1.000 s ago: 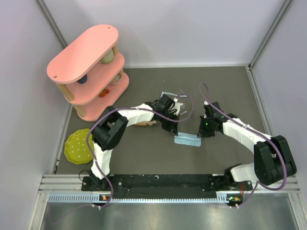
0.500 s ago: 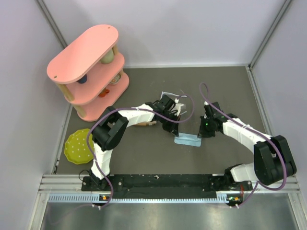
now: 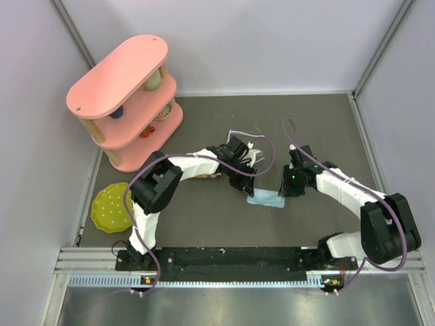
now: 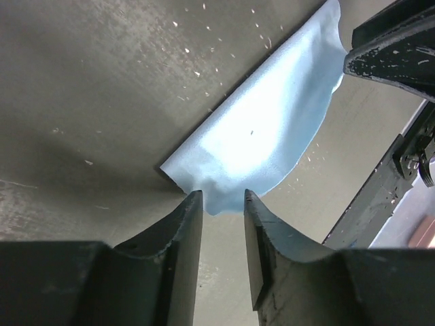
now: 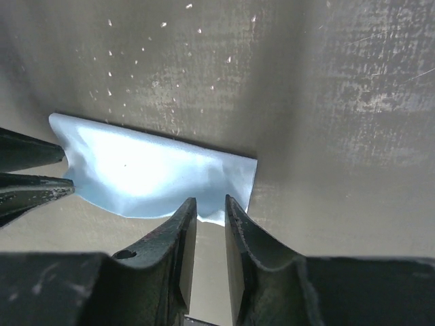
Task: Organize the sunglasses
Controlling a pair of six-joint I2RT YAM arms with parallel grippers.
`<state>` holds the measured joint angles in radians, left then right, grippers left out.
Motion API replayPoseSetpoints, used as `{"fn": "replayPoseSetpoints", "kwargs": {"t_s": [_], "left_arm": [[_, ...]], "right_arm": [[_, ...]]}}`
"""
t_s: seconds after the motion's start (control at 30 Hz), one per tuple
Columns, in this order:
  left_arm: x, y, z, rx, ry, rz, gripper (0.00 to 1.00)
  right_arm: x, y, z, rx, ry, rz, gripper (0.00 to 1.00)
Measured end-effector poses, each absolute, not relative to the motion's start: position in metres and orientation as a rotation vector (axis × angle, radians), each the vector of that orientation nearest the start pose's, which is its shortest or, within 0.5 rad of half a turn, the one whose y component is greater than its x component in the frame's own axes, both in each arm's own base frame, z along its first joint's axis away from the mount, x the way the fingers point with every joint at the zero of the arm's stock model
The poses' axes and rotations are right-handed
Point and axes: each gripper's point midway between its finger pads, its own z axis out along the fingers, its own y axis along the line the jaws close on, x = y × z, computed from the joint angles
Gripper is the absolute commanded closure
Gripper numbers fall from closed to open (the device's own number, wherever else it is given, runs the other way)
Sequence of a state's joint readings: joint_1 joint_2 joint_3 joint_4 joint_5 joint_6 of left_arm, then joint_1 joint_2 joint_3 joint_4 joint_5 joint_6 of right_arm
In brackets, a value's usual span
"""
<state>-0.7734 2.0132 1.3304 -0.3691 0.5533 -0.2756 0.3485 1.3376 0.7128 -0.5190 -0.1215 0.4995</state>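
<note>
Sunglasses, thin white wire frame: on the dark grey tabletop, far side of the left arm's wrist and just beside it. Partly hidden by the arm and a purple cable. Neither gripper is on them, and neither wrist view shows them.

Light blue square cloth: flat on the table between the two grippers, nearer the bases than the sunglasses.

Left gripper: tips down at the cloth's left end. In the left wrist view the fingers are narrowed to a slim gap with the cloth's corner poking into it. Table shows through the gap lower down. Can't tell whether the cloth is actually clamped.

Right gripper: tips down at the cloth's right end. In the right wrist view the gap between the fingers is slimmer, with the cloth's rumpled edge in it. Again can't tell whether it's pinched. The left gripper's dark tips show at the cloth's opposite end.

Brown plaid oblong case: mostly under the left forearm, only a sliver visible.

Pink three-tier oval shelf: far left corner, small items on its lower tiers. Yellow-green dotted round plate: near left, well apart from the cloth.
</note>
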Motion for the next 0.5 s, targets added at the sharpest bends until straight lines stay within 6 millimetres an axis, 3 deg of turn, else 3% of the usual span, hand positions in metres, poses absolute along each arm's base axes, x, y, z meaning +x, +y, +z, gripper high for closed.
{"fn": "replayPoseSetpoints", "kwargs": {"t_s": [0.3,0.5], "left_arm": [[0.243,-0.375,0.049,0.881,2.607,-1.033,0.57],[0.245,-0.38,0.064,0.84,2.58,-1.066,0.74]], "right_arm": [[0.227,0.128,0.054,0.178,2.735,0.433,0.66],[0.226,0.133,0.059,0.206,2.724,0.473,0.82]]}}
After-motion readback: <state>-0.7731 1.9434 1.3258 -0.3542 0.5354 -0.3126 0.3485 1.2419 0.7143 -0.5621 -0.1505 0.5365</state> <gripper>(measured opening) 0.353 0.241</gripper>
